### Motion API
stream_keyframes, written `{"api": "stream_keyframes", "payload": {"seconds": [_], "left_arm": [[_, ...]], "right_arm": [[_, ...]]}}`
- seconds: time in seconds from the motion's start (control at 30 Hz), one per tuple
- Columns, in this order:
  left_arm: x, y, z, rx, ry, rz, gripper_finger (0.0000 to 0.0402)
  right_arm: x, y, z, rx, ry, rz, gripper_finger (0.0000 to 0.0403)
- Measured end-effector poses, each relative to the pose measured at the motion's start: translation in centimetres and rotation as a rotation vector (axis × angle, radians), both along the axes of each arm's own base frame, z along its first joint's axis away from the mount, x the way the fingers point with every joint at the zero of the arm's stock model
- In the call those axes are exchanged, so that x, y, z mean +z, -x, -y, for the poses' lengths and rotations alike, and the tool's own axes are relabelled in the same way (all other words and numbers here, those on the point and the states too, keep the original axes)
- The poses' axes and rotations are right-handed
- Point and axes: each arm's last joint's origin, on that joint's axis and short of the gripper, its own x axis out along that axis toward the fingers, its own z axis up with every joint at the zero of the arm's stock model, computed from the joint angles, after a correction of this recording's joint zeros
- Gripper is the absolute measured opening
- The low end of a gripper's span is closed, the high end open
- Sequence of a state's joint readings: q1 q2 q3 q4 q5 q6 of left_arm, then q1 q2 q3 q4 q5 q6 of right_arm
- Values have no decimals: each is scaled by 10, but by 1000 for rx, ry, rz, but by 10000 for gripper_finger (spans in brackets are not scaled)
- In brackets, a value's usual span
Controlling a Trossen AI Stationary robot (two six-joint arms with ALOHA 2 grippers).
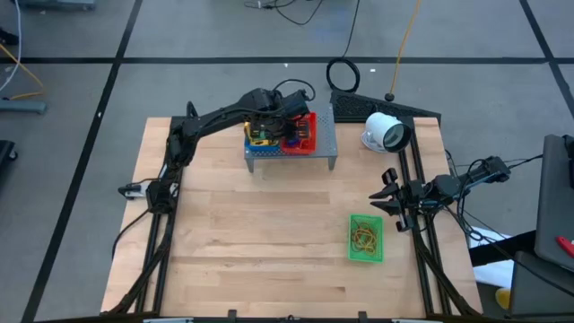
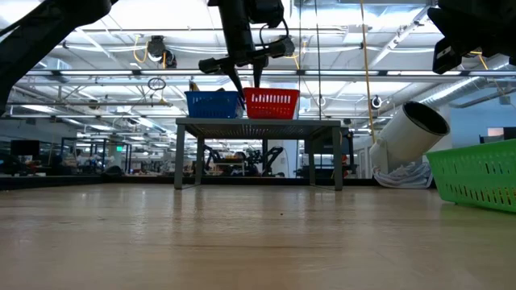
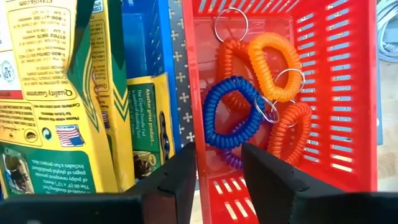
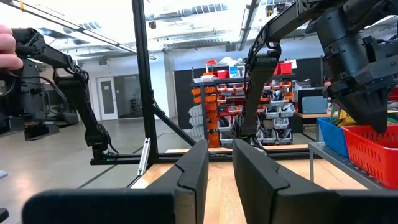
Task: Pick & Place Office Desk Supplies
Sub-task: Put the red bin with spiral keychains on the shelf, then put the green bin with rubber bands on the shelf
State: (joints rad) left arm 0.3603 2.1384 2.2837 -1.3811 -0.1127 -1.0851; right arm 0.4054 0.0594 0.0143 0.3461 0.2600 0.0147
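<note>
The left gripper (image 3: pixel 217 177), fingers slightly parted and holding nothing, is hovering over the red basket (image 1: pixel 303 132) at twelve o'clock on the table, so it should be rising straight, clearing the coiled bands (image 3: pixel 249 93) inside

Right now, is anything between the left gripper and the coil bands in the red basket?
Nothing visible. The left gripper hangs over the red basket with its fingers apart, and the blue, orange and red coil bands lie uncovered inside. The basket's near wall runs just beside one finger, next to the crayon packs.
</note>
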Motion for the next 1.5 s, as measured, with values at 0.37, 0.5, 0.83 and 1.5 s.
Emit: {"api": "stream_keyframes", "payload": {"seconds": [0.37,0.5,0.83,1.5], "left_arm": [[0,0,0,-6,9,6,143],[0,0,0,-7,11,7,143],[9,6,2,-6,7,19,143],[37,12,15,-109,-3,150,143]], "right_arm": [[0,0,0,0,0,0,63],[0,0,0,0,0,0,63],[0,0,0,0,0,0,63],[0,0,0,0,0,0,64]]}}
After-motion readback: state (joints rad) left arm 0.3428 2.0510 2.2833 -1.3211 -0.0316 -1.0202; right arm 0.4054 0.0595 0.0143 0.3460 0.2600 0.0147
